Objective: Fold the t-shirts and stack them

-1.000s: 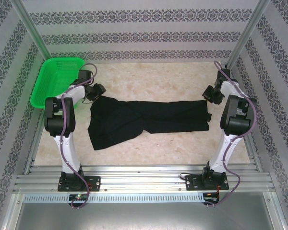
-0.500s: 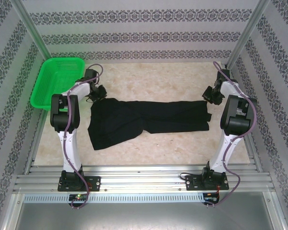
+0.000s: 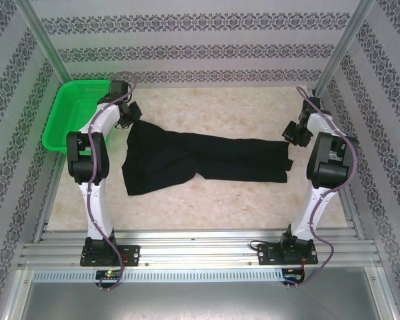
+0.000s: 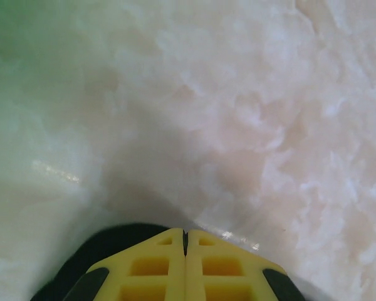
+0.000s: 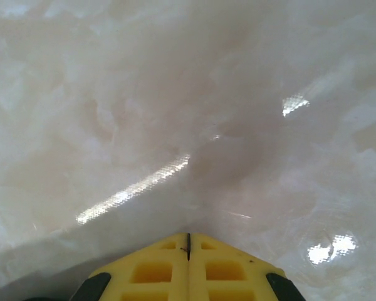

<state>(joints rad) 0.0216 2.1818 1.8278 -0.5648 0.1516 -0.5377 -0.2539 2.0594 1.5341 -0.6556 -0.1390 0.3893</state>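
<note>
The left arm reaches far forward beside the green basket (image 3: 73, 110), wrist bent down so the left gripper (image 3: 129, 120) meets the far-left corner of the black trousers (image 3: 207, 157). Its yellow fingers (image 4: 150, 266) are pressed together, pinching cloth that shows black beneath them. The trousers lie stretched across the marbled table (image 3: 220, 107). At their right edge, the right gripper (image 3: 289, 135), on an elbow-up arm, is closed tight; whether it pinches fabric is hard to make out.

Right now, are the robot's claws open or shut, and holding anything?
Left gripper: shut, pinching a corner of the black trousers.
Right gripper: shut at the trousers' other end; grip cannot be told.
</note>
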